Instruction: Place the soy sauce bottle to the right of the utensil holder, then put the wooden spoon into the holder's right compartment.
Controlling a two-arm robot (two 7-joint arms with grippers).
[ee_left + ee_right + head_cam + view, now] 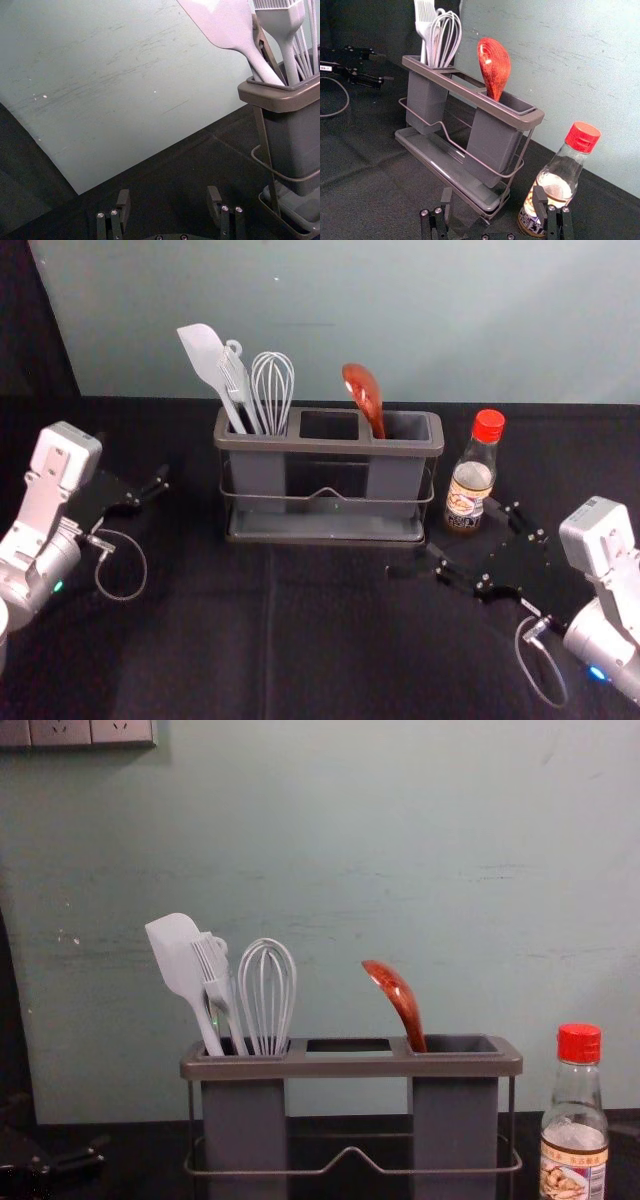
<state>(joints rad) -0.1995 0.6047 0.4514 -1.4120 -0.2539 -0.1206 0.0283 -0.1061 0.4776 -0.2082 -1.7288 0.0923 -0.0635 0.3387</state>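
Note:
The utensil holder (335, 445) stands mid-table. The wooden spoon (364, 392) rests bowl-up in its right compartment; in the chest view the spoon (397, 997) leans left. To the holder's right, the red-capped soy sauce bottle (472, 480) stands upright, apart from it. My right gripper (442, 538) is low in front of the holder's right end and the bottle. In the right wrist view the right gripper (493, 196) is open and empty, one finger overlapping the bottle (554, 185). My left gripper (135, 464) is left of the holder, open and empty in the left wrist view (168, 196).
A white spatula (207, 358), a brush (236, 380) and a whisk (272, 388) stand in the holder's left compartment. Behind the dark-clothed table (215, 640) rises a pale wall (480, 320). A socket panel (90, 732) is on the wall at upper left.

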